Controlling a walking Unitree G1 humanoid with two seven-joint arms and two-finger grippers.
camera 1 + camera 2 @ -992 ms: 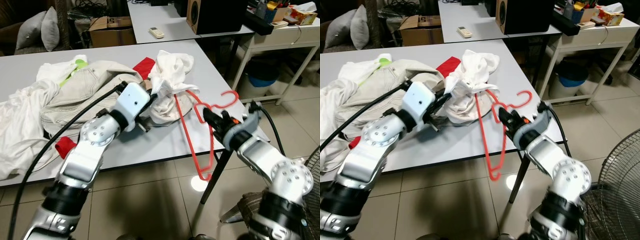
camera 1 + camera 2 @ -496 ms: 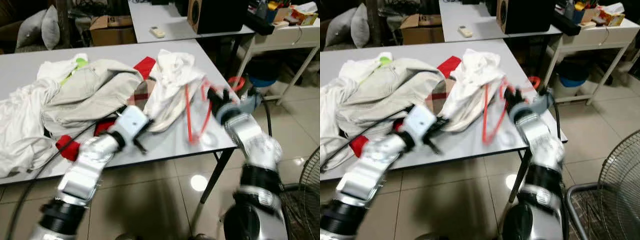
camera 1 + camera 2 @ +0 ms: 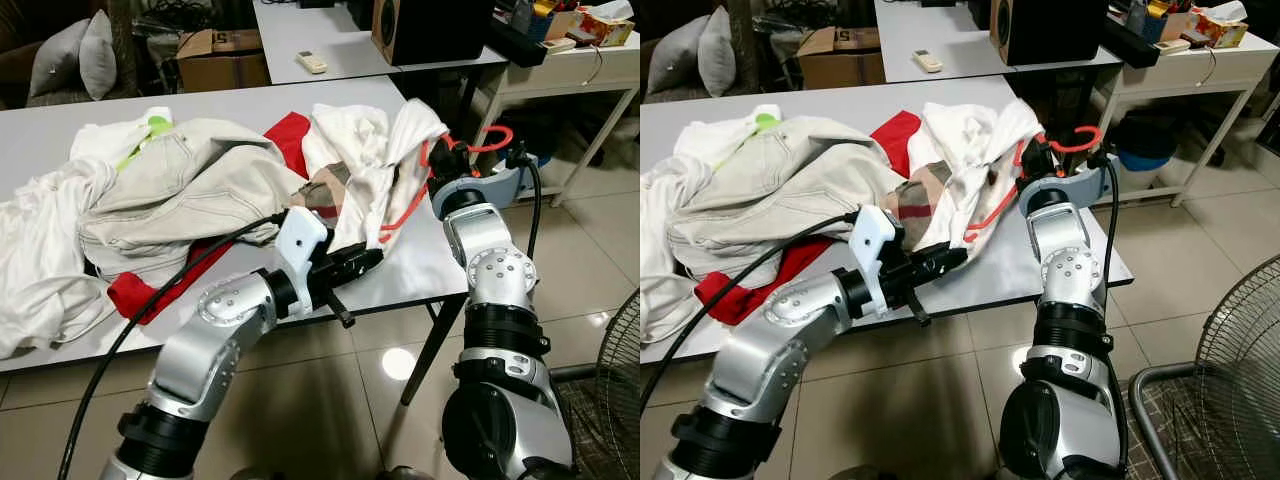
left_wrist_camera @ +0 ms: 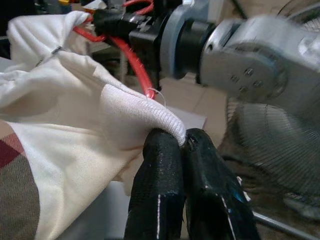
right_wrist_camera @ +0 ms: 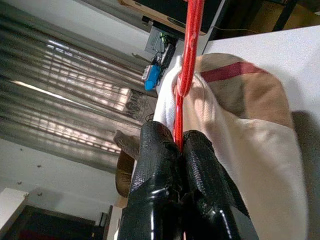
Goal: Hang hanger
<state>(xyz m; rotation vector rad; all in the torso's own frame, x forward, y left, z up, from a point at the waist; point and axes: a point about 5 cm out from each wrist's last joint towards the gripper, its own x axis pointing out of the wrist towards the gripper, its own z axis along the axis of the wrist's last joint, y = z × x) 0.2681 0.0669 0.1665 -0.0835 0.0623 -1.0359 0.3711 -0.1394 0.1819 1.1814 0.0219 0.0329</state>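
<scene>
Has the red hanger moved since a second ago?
Yes. The red hanger has been lifted off the table edge by the right gripper and now sits higher, inside the white garment.

I've raised the hanger (image 3: 432, 172) upright in my right gripper (image 3: 441, 163), its hook now behind the jaws, while my left gripper (image 4: 182, 145) pulled the shirt (image 3: 375, 165) hem down.

Both arms are built of silver metal segments with round joint housings — small dark screws sit in a ring on each housing. The left end effector (image 3: 352, 265) has a white blocky wrist and long black fingers (image 4: 165, 195). The right end effector (image 3: 440, 160) has a grey-blue wrist. A thick black cable runs along each arm.
</scene>
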